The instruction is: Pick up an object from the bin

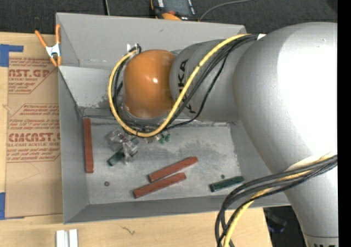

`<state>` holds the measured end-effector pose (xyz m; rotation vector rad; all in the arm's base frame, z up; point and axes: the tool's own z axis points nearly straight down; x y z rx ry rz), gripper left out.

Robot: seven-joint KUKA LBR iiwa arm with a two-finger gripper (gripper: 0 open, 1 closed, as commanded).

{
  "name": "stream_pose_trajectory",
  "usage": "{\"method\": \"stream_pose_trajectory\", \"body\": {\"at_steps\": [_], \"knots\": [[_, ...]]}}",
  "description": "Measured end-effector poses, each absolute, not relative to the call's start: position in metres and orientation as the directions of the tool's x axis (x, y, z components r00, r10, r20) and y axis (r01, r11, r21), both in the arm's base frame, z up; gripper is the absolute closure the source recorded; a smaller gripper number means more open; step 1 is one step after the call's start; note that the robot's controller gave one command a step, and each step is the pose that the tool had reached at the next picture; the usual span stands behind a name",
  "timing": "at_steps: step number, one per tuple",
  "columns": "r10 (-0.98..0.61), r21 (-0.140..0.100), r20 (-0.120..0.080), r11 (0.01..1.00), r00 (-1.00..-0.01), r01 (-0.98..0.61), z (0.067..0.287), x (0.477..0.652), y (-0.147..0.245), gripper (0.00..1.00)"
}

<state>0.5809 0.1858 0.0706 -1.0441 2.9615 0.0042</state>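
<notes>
My gripper (124,143) hangs low over the left part of the bin floor, below the arm's orange cover. A small dark green piece (115,159) lies right at its lower left tip, touching or nearly touching it. Another small green bit (163,138) pokes out just to the gripper's right. A long red-brown stick (88,145) lies lengthwise along the left wall, a little apart from the gripper.
Two red-brown sticks (173,168) (159,185) lie slanted side by side in the middle front of the bin. A dark green stick (226,183) rests near the front right. The arm covers the bin's back and right side.
</notes>
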Motion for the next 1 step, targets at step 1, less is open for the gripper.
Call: {"method": "stream_pose_trajectory", "body": {"at_steps": [1], "knots": [[-0.622, -0.004, -0.011, 0.783, -0.783, -0.622, 0.2120, 0.5856, 0.1712, 1.00]]}}
